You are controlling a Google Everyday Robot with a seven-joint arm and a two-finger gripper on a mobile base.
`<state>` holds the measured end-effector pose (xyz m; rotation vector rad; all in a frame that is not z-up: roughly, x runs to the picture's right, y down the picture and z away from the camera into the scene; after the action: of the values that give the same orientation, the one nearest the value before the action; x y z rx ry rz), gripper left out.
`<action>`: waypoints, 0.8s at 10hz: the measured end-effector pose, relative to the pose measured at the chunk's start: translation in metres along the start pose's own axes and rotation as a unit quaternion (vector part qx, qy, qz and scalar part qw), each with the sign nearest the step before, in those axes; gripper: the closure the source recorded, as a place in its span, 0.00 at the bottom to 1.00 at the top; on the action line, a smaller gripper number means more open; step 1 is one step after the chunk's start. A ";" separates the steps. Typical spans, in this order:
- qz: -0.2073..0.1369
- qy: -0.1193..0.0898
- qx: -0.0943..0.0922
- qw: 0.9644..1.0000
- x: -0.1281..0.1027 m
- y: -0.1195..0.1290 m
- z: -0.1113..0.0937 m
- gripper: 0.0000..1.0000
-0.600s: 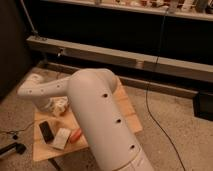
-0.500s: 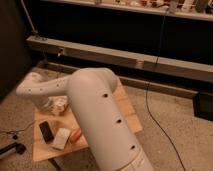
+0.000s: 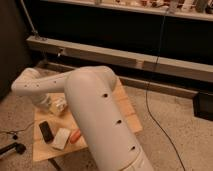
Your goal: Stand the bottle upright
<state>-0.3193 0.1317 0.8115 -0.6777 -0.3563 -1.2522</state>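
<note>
Smooth plastic arm [image 3: 95, 105] — matt, pale wooden table [image 3: 129, 116].

Wooden table [image 3: 126, 114]. Nr front-left corner: black phone-like slab [image 3: 46, 131], white pkt [image 3: 61, 138] just beside it, orange-red elongated obj [image 3: 75, 136]. Pale crumpled item [image 3: 59, 106] farther back.

White arm [image 3: 100, 125] fills the middle of the view. Thick upper link [image 3: 107, 135] rises from the bottom right, leaning up and left, with three dark holes along its side. Slimmer forearm [image 3: 50, 84] runs about level to the left. It ends in a rounded wrist bend [image 3: 22, 82] that turns downward. Pincer sits under that left end, in view below the forearm, fingers closed. Cannot tell if it holds anything.
</note>
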 end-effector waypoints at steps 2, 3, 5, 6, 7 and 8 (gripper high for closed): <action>-0.008 -0.010 -0.006 1.000 -0.002 -0.004 -0.023 1.00; -0.009 -0.013 -0.007 1.000 -0.001 -0.005 -0.032 1.00; -0.003 -0.028 -0.010 1.000 0.001 -0.005 -0.049 1.00; 0.002 -0.040 -0.010 0.999 0.003 -0.004 -0.058 1.00; 0.006 -0.056 -0.007 0.998 0.004 -0.003 -0.065 1.00; 0.009 -0.073 -0.002 0.997 0.006 -0.002 -0.068 1.00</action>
<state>-0.3274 0.0836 0.7645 -0.7769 -0.4667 -1.1889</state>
